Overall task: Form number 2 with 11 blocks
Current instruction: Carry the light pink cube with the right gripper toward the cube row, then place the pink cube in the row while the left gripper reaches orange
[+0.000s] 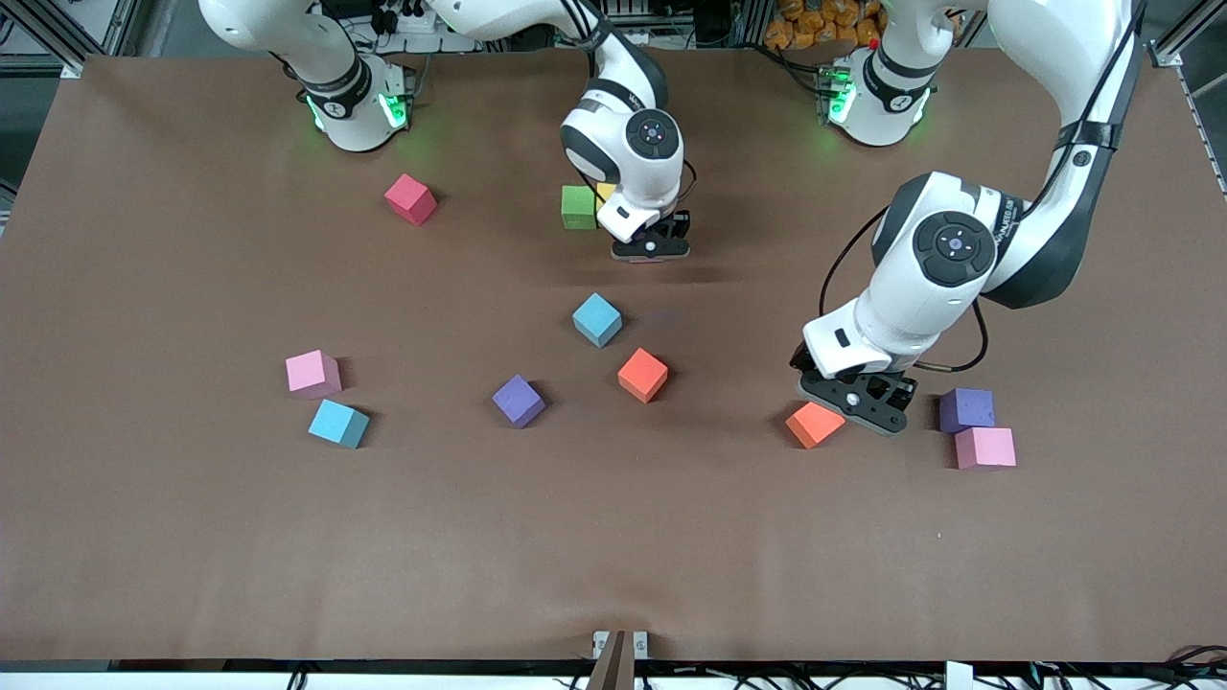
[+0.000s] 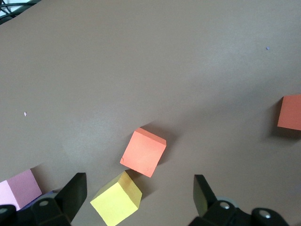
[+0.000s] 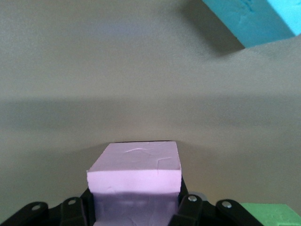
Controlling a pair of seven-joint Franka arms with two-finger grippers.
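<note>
I am early in the build: at upper centre of the front view only a green block (image 1: 578, 207) and a yellow block (image 1: 606, 194) stand together as the start of the 2. My right gripper (image 1: 651, 247) is beside them, clamped on a pink block (image 3: 135, 168), which I judge is the next piece; it must go down flush against the green one without nudging it. My left gripper (image 1: 856, 402) hangs high at lower right with jaws wide, over a yellow cube (image 2: 116, 199) touching an orange block (image 1: 814, 424). Picking either calls for a clean straddle. The table (image 1: 613, 537) has bare room along the lower frame; loose blocks sit mid-frame, none near an edge.
</note>
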